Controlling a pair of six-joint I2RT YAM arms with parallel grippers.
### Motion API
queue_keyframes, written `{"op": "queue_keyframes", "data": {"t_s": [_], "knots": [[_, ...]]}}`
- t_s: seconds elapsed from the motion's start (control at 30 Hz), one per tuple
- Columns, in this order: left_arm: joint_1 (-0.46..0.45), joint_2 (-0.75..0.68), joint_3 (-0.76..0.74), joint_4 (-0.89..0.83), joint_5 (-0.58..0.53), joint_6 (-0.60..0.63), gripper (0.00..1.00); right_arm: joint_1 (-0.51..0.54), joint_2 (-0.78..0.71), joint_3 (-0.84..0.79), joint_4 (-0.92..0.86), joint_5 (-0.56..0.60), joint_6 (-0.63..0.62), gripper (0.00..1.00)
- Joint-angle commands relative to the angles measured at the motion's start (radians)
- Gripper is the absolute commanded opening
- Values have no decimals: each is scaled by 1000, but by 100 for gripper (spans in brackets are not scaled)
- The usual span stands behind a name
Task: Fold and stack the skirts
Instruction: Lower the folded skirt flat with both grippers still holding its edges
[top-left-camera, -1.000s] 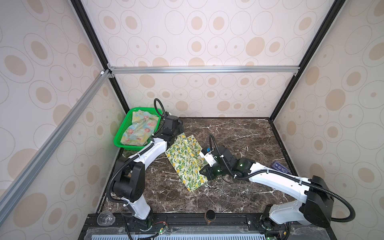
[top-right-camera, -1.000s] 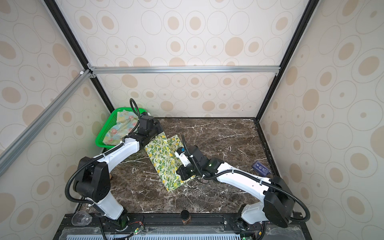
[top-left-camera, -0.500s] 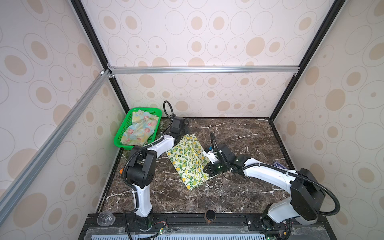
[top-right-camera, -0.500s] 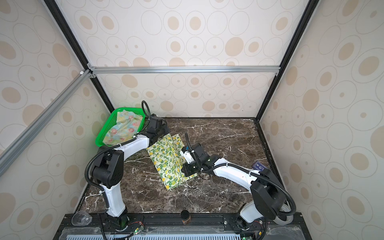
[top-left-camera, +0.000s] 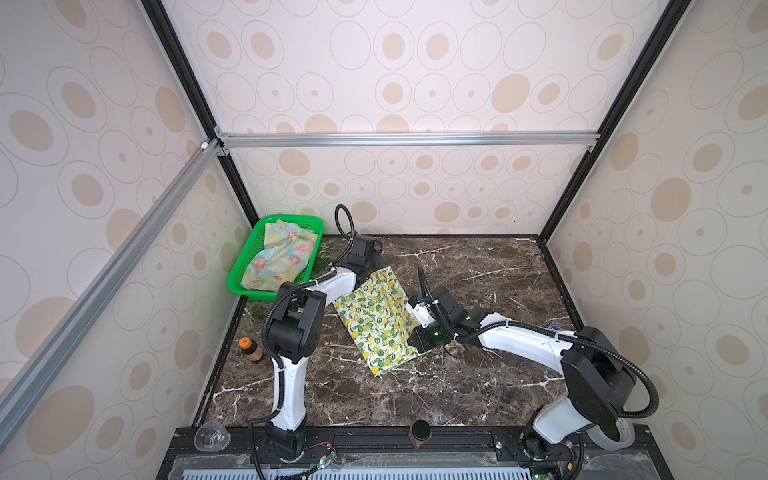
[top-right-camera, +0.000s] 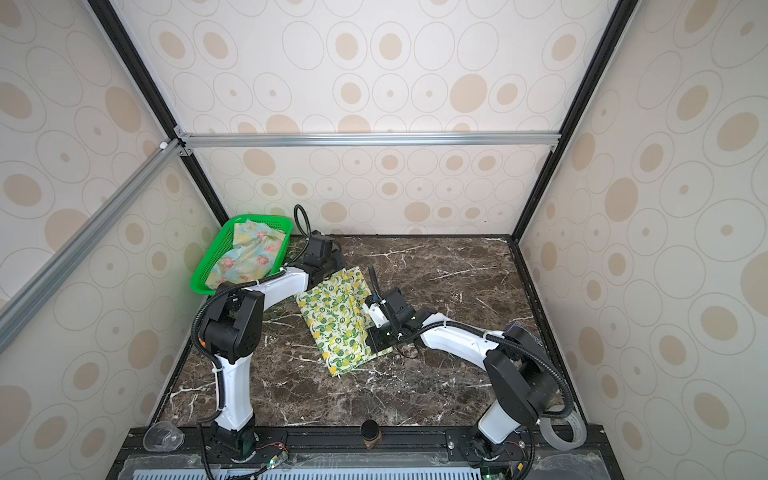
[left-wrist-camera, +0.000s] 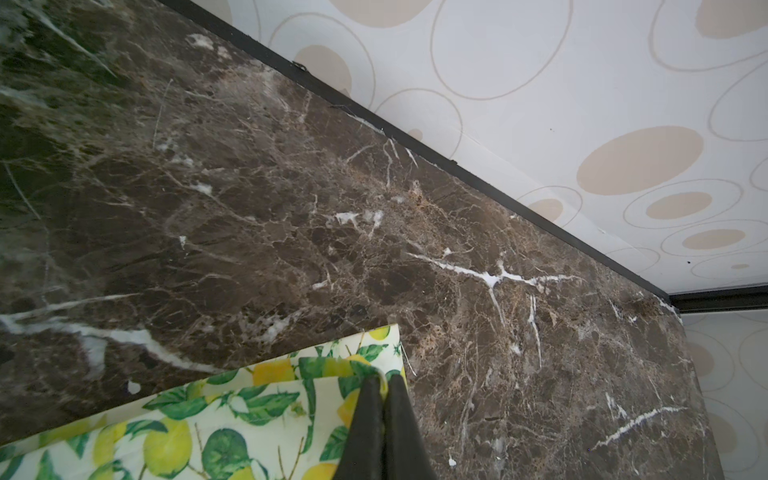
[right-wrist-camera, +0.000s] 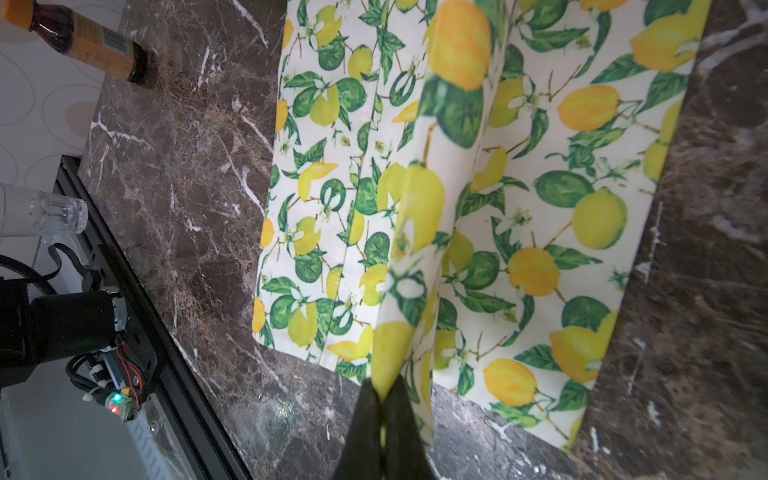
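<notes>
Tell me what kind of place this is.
Likely a robot test booth, not a home: left arm and right arm mounted on a front rail, papered walls on a metal frame, marble table.

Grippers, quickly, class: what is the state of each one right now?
Left gripper: shut on the lemon skirt, near a corner.
Right gripper: shut on a fold of the lemon skirt.

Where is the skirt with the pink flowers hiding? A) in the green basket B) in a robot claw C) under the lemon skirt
A: the flowery skirt lies crumpled inside the green basket, away from the lemon skirt.
</notes>
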Motion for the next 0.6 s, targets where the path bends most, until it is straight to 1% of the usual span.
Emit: {"op": "queue_keyframes", "data": {"t_s": [0.0, 0.57], "knots": [[-2, 22, 66, 33, -7, -17, 0, -8, 15, 7, -7, 27, -18, 0], [-11, 107, 128, 36, 9, -25, 0, -10, 65, 7, -11, 89, -10, 0]]}}
